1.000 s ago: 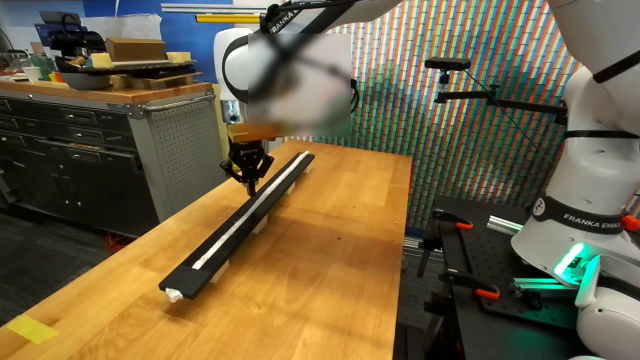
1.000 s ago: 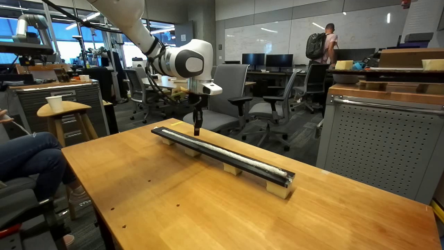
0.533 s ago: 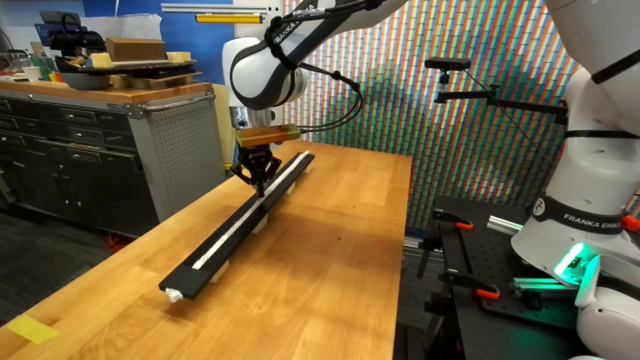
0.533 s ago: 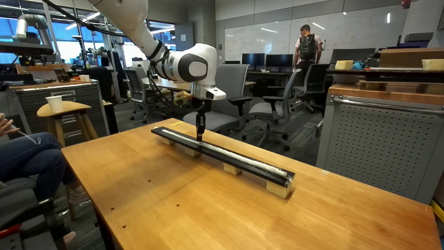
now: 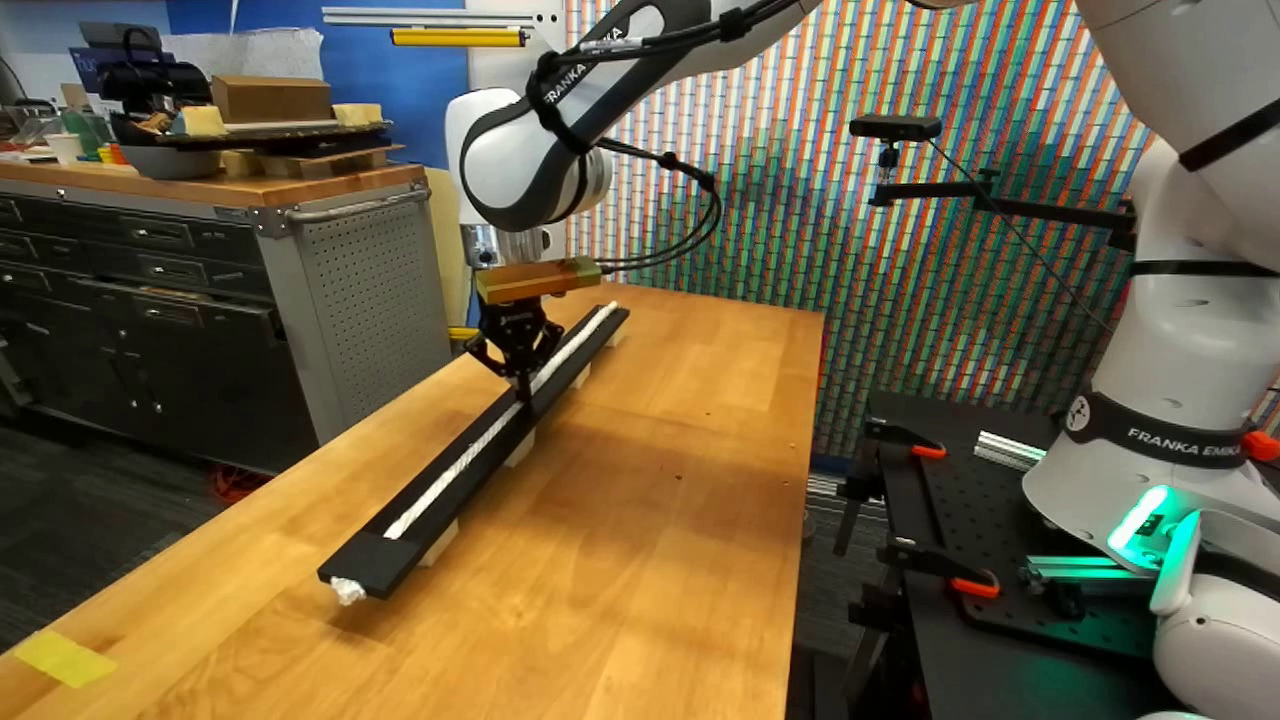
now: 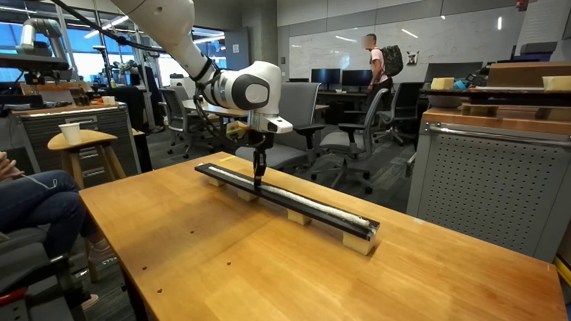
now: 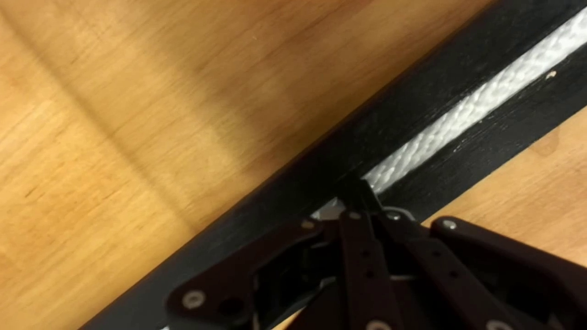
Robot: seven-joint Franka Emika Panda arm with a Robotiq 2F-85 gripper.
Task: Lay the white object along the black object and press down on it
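White cord (image 7: 474, 109), woven and glossy, is lying lengthwise along black rail (image 7: 330, 165), presumably for pressing down. I'm standing my end effector (image 5: 523, 396) upright, fingers together, gripping nothing, tips seemingly touching cord; likely serving as blunt presser. Pale blocks (image 6: 299, 217) are propping rail off wooden bench (image 6: 214, 285).

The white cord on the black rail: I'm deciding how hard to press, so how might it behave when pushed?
The white cord is probably floppy, since its surface looks braided. Under a push, that ropy texture suggests it would squash slightly rather than crack. It seems unlikely to roll, as it appears to sit in a groove along the black rail.
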